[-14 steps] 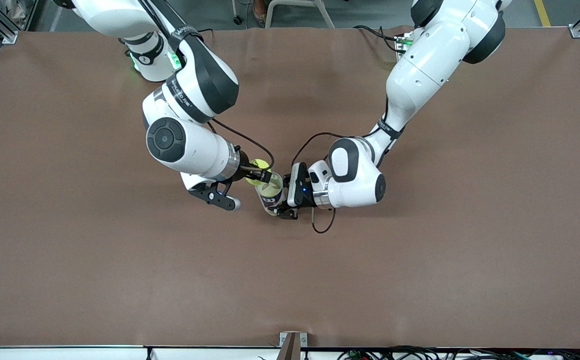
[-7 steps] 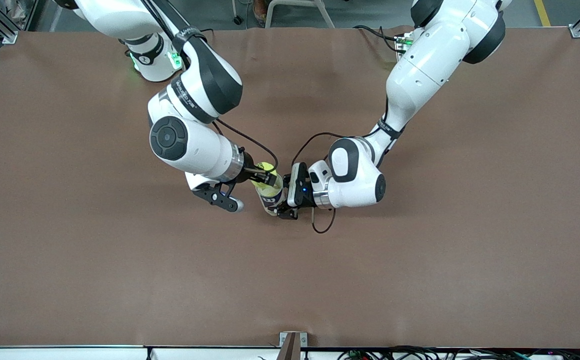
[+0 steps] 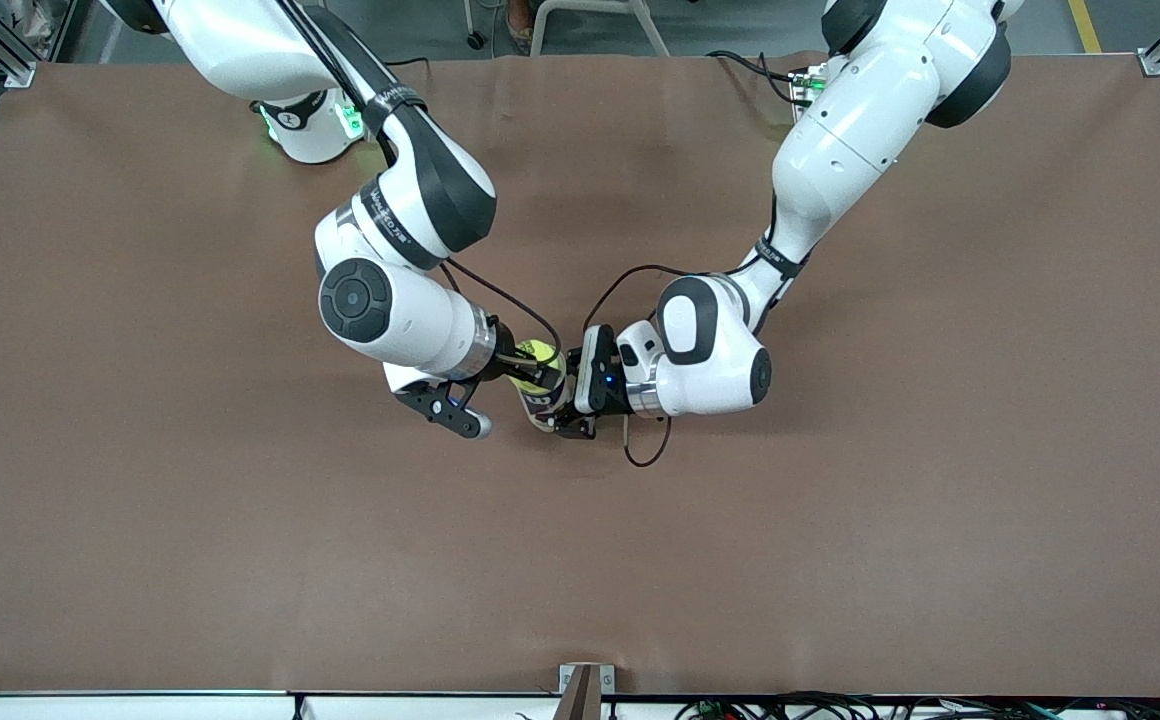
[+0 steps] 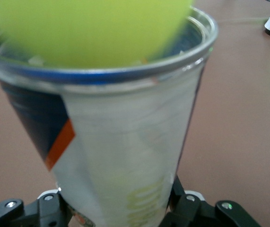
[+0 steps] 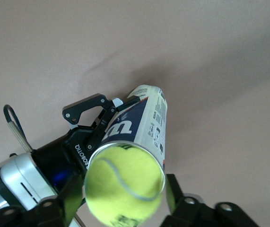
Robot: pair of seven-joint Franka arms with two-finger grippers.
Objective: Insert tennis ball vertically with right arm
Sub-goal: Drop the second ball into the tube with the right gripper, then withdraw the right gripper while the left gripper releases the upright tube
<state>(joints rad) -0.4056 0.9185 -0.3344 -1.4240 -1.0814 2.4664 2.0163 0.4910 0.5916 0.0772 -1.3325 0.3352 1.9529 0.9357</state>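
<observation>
Tennis ball (image 3: 538, 353): yellow-green, seated in the can's open mouth.
Can (image 3: 543, 397): clear tube, blue-and-white label, upright on the tabletop (image 3: 240, 550), mid-table.
Right arm (image 3: 390, 250): white, black-banded, reaching over the can.

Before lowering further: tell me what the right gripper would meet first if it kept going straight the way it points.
The yellow-green tennis ball between the right gripper fingers, sitting at the mouth of the clear plastic ball can that the left gripper grips. Past it, likely the can's rim.
</observation>
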